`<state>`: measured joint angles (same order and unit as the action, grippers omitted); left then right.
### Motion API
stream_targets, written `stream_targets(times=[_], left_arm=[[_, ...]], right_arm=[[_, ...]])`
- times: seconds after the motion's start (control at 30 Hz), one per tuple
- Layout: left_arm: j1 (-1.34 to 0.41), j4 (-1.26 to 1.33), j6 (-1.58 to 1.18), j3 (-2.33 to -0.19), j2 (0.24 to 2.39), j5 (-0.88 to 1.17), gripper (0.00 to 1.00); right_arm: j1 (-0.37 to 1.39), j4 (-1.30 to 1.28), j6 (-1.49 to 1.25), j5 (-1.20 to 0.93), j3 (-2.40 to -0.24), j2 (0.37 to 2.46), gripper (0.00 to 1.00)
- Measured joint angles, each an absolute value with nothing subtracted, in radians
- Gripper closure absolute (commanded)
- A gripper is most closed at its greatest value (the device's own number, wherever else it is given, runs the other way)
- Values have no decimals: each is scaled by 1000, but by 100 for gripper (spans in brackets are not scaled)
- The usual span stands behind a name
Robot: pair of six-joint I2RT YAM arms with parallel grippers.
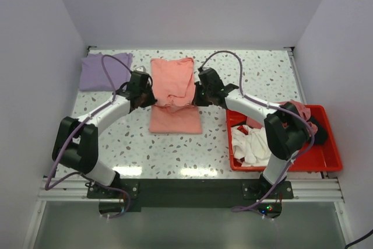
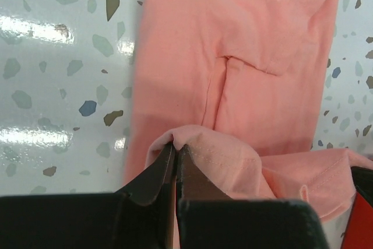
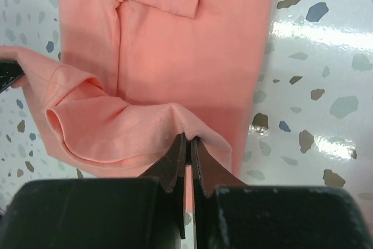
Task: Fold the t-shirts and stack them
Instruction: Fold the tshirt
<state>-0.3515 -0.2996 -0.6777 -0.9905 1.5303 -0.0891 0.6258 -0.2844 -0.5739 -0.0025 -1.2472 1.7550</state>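
Observation:
The salmon-pink t-shirt lies lengthwise in the middle of the table, its sides folded in. My left gripper is shut on the shirt's left edge and my right gripper is shut on its right edge. Both hold a raised fold of cloth across the shirt's middle, above the flat part. The lavender-purple t-shirt lies folded at the far left. White, pink and black t-shirts lie heaped in the red bin.
The red plastic bin stands at the right near edge, beneath my right arm. White walls enclose the terrazzo table on three sides.

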Motion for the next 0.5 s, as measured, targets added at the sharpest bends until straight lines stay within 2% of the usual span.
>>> stream_targets(times=[0.33, 0.43, 0.5], left_arm=[[-318, -292, -658, -1032, 1654, -37, 98], [-312, -292, -656, -1048, 1687, -26, 95], [-309, -291, -655, -1053, 1700, -22, 93]], right_arm=[[590, -284, -561, -23, -1303, 1857, 95], [581, -284, -559, -33, -1314, 1888, 90], [575, -285, -559, -41, -1321, 1906, 83]])
